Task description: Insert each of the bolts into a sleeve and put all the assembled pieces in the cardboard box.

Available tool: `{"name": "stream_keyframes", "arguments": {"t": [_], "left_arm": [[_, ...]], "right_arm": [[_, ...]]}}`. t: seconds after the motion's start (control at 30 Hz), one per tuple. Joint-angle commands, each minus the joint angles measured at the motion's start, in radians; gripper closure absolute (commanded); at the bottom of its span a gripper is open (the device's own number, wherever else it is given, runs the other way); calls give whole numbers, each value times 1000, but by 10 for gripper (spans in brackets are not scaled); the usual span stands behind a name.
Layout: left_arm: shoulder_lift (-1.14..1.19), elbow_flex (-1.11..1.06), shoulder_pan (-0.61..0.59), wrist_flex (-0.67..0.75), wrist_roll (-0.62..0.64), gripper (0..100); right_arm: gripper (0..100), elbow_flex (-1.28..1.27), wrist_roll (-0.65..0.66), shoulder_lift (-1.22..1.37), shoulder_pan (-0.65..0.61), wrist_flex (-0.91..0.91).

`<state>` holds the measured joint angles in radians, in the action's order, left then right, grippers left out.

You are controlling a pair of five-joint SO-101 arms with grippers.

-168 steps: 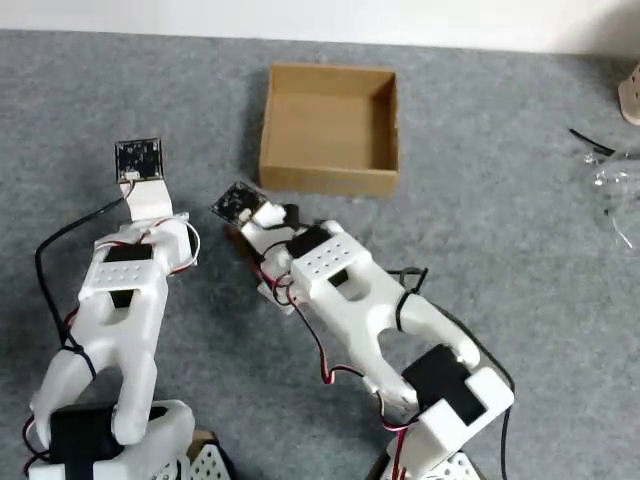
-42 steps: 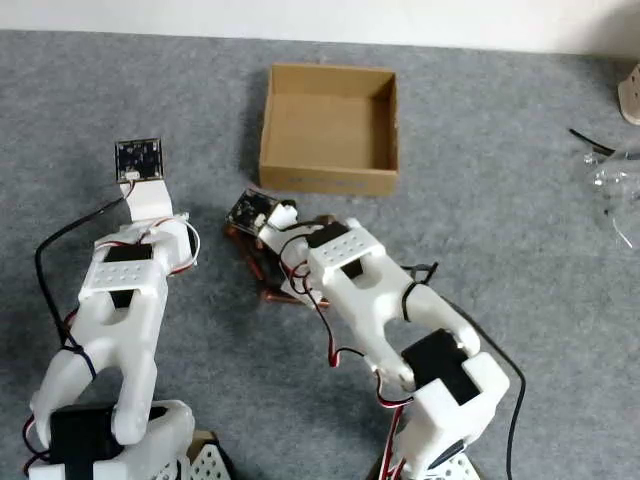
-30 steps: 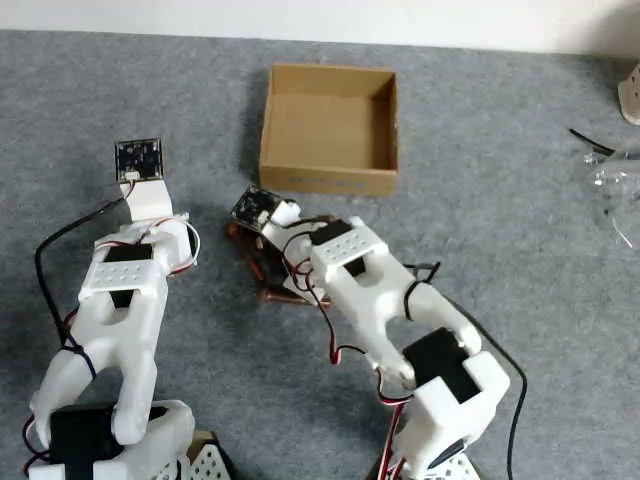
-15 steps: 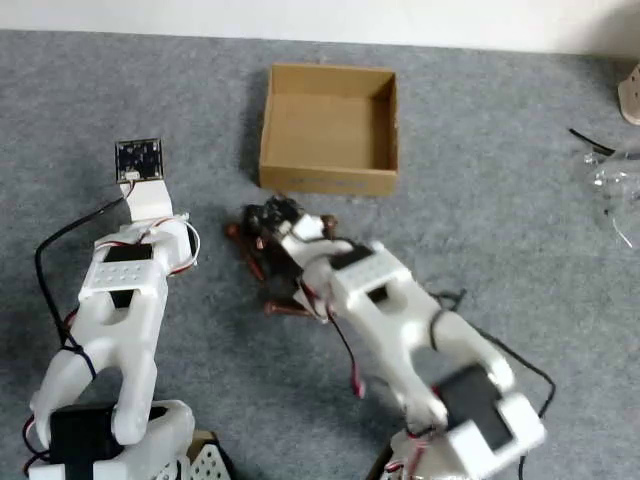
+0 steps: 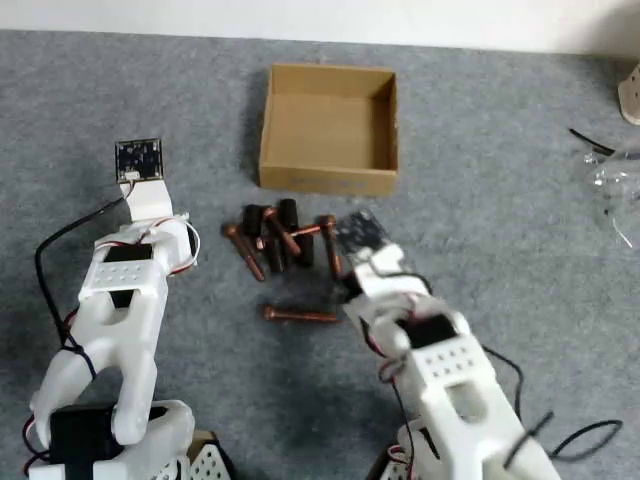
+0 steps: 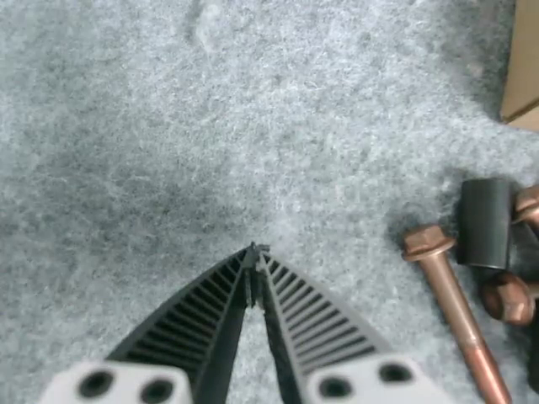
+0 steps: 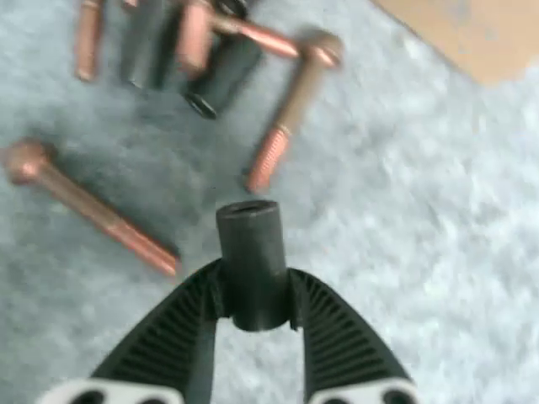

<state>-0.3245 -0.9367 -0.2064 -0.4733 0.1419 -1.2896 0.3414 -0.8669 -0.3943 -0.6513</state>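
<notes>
**On grey carpet [image 5: 520, 260]: right gripper [image 7: 253, 290] clamping a sleeve [image 7: 250, 244], left gripper [image 6: 253, 263] sitting closed**

Between its two ribbed fingers the right gripper is squeezing the black sleeve from both sides. The sleeve's open end is sticking out past the fingertips. Cannot tell if the sleeve is touching the carpet.

In the high view the right arm [image 5: 440, 370] is reaching up from the near edge. Its wrist is sitting just right of the parts pile, near the front of the cardboard box [image 5: 325, 181].

The left gripper's fingers are pressing together with nothing between them, tip pointing at bare carpet. The left arm [image 5: 125, 290] is lying left of the pile, apart from the box.

Loose parts are lying in a pile just in front of the box, all outside it. They are copper-coloured bolts [image 5: 244, 251] and black sleeves [image 5: 290, 215], crossing and touching one another. A lone bolt [image 5: 300, 315] is lying flat apart from the pile, on the side away from the box and just left of the right wrist. A right-edge bolt [image 5: 329, 245] is lying at the pile's right side, the one nearest the clamped sleeve.

In the left wrist view a bolt is lying just beside a sleeve, off to the side of the closed tip. The box is sitting open-topped, upright.
</notes>
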Motion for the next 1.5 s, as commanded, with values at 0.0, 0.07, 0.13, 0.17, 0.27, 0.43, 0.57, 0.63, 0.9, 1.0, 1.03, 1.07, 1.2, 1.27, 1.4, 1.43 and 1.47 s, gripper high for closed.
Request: {"name": "stream_keyframes", "arguments": {"t": [0.0, 0.07, 0.13, 0.17, 0.27, 0.43, 0.57, 0.63, 0.9, 1.0, 1.03, 1.07, 1.2, 1.27, 1.4, 1.43, 1.47], "left_arm": [[-4, 47, 1, 18, -5, 989], [-4, 47, 13, 20, -3, 989], [-4, 47, 47, 20, -6, 989], [-2, 45, 70, 20, -6, 989], [-4, 33, 131, 20, -8, 989], [-5, 5, 236, 54, -8, 989], [-13, -10, 321, 48, -8, 989], [-13, -10, 341, 48, -8, 992], [5, 189, 455, -35, 6, 993], [73, 346, 513, -152, 80, 992], [105, 397, 526, -184, 106, 990], [143, 441, 541, -212, 133, 990], [263, 522, 568, -261, 161, 989], [311, 522, 572, -259, 161, 976], [369, 530, 627, -249, 160, 849], [374, 532, 642, -247, 161, 825], [377, 535, 654, -247, 161, 814]], "right_arm": [[995, -114, -11, -177, 90, 31], [995, -182, -11, -278, 137, 28], [995, -243, -12, -384, 179, 25], [995, -269, -12, -438, 196, 12], [995, -329, -17, -604, 223, -56], [995, -432, -72, -874, 226, -119], [995, -479, -72, -980, 223, -162], [995, -478, -72, -952, 223, -134], [995, -484, -72, -963, 225, -116], [995, -484, -72, -963, 225, -116], [995, -484, -72, -963, 225, -116], [995, -484, -72, -964, 225, -116], [995, -484, -72, -966, 225, -116], [995, -484, -71, -966, 225, -113], [995, -484, -69, -966, 223, -113], [995, -484, -69, -966, 223, -113], [995, -484, -69, -966, 223, -113]]}}
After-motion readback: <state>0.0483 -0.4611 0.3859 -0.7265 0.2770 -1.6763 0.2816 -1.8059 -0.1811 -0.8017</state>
